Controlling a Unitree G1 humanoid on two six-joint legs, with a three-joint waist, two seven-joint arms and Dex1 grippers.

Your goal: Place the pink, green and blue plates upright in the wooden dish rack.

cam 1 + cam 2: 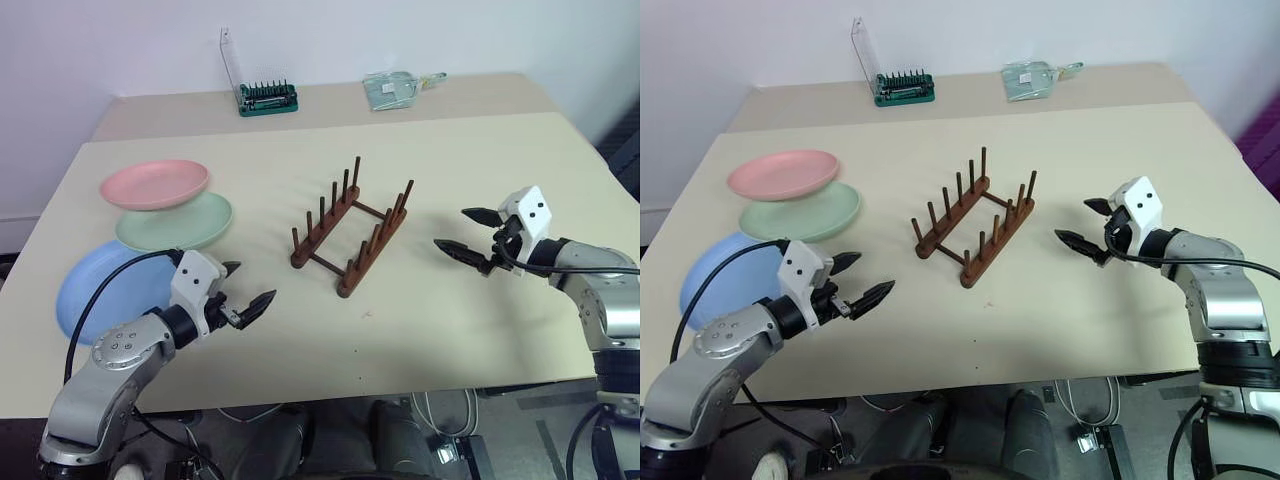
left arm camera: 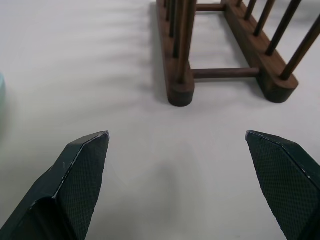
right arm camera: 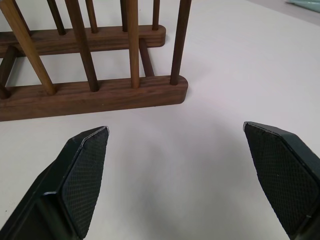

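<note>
Three plates lie overlapping at the table's left: the pink plate (image 1: 154,184) farthest back, the green plate (image 1: 174,222) under its near edge, and the larger blue plate (image 1: 105,288) nearest me. The dark wooden dish rack (image 1: 351,225) stands empty in the middle of the table, its pegs upright. My left gripper (image 1: 240,292) hovers open just right of the blue plate, pointing toward the rack's near end (image 2: 180,75). My right gripper (image 1: 467,233) is open to the right of the rack, aimed at the rack's side (image 3: 95,92). Neither holds anything.
A green tray of screwdriver bits (image 1: 267,98) with a clear lid stands at the back of a second table. A clear plastic packet (image 1: 395,90) lies to its right. The near table edge (image 1: 380,385) runs just below my arms.
</note>
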